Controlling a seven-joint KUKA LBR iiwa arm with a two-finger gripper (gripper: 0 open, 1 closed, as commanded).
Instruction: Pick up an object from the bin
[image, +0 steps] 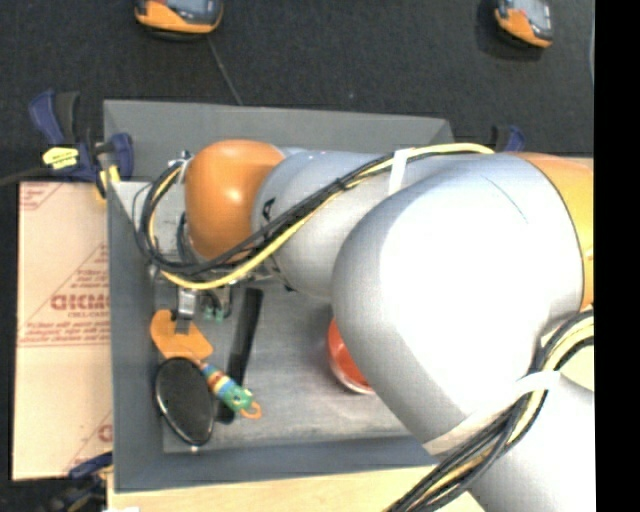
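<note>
Reaching across the bin — arm above an orange piece.

Claw mostly hidden under orange wrist cover; red round obj half under arm.
</note>
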